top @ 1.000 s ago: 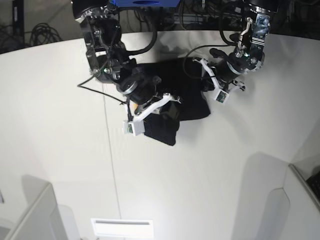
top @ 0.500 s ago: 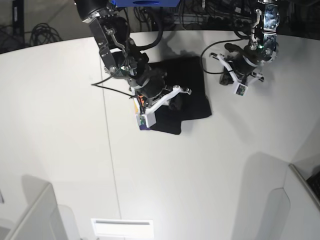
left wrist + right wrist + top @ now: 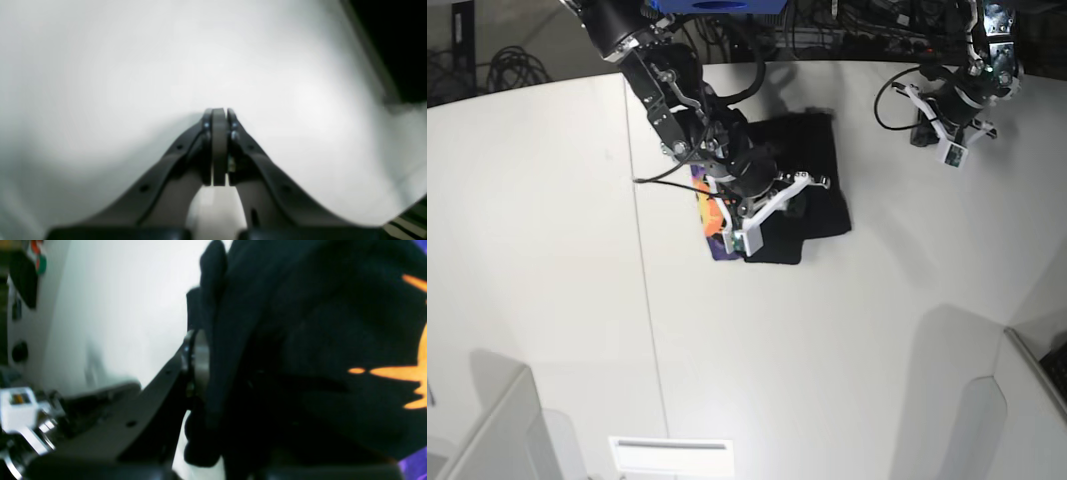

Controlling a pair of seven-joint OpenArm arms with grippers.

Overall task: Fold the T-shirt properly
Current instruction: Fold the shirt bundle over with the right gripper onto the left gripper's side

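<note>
The large black short-sleeved cloth T-shirt (image 3: 802, 190) lies partly folded on the white round-edged table (image 3: 847, 340), toward its far middle; a strip of its orange and purple print (image 3: 712, 225) shows at the edge nearest the right arm.

The right gripper (image 3: 762, 205) sits over the garment's near side; in the right wrist view its jaws are clamped on a thick fold of black cloth (image 3: 213, 350), one dark finger (image 3: 156, 396) pressed against it from the side; the cloth bunches over and hides the other finger.

The left gripper (image 3: 947, 130) is well apart from the garment, above bare table near the far edge; the left wrist view shows its jaws pressed together with nothing between them (image 3: 218, 146).

Judgement: the right arm is the nearer and the only one engaged; the held fold lies directly in its jaws, and the remaining cloth extends away from them toward the left arm's side, so a carry of the fold would run across the garment in that direction.

Clearance: open table lies on the near side and toward both flanks; the far rim and the cables beyond it are close behind the garment; the left arm stands clear of the path.
</note>
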